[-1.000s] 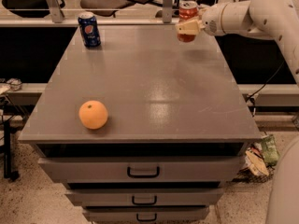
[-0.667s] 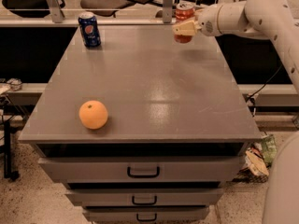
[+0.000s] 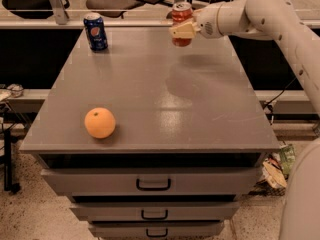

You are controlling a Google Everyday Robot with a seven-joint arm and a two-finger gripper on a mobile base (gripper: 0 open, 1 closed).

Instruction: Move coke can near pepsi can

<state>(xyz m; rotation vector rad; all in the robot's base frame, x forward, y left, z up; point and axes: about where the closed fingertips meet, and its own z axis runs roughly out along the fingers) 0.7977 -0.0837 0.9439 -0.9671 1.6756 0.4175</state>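
Observation:
The coke can [image 3: 181, 15], red with a silver top, is held upright in my gripper [image 3: 182, 30] above the far part of the grey table [image 3: 150, 94], clear of the surface. The gripper is shut on the can from the right side; the arm comes in from the upper right. The pepsi can [image 3: 95, 31], dark blue with a round logo, stands upright at the table's far left corner, well to the left of the coke can.
An orange [image 3: 100, 123] lies near the table's front left. The table has drawers [image 3: 153, 184] below its front edge. Office chairs [image 3: 107, 1] and a rail stand behind the table. Crumpled wrappers [image 3: 277, 166] lie on the floor at right.
The gripper has carried the coke can leftward along the far edge, toward the pepsi can. The pepsi can and the orange have not moved.

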